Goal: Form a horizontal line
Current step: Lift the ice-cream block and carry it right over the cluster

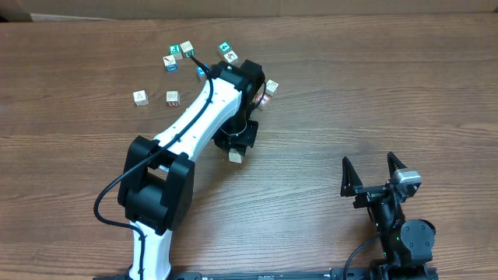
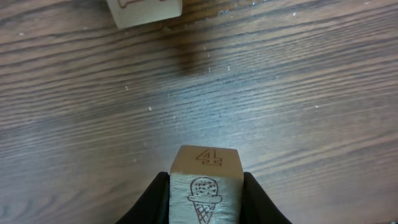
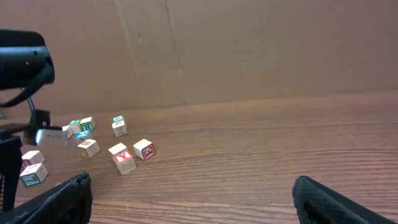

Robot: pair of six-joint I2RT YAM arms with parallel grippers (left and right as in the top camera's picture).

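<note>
**Left pincer gripping an ice-cream block at mid-tabletop; right pincer resting open**

The white left arm is reaching from the bottom edge of the overhead view up toward the centre of the wooden tabletop point(image 1: 350, 93). Its left pincer point(image 1: 234, 152) is clamping a pale wooden ice-cream cube point(image 2: 206, 190). In the left wrist view, the black fingers point(image 2: 154, 200) are pressing against both sides of the cube. The cube is showing a "4" on top and an ice-cream cone on the near face. It is sitting just left of the overhead frame's centre. Whether it is touching the tabletop cannot be told.

The other cubes are lying loose, not yet lined up:
- A green-and-blue cluster point(image 1: 187, 49) is curving across the upper middle.
- Two pale cubes point(image 1: 140, 97) are sitting apart at upper left.
- A touching pair point(image 1: 271, 87) is lying just right of the arm.

A cut-off cube point(image 2: 144, 11) is peeking in at the top edge of the left wrist view.

At lower right, the right pincer point(image 1: 368, 159) is spread wide and gripping nothing, well apart from every cube.
</note>
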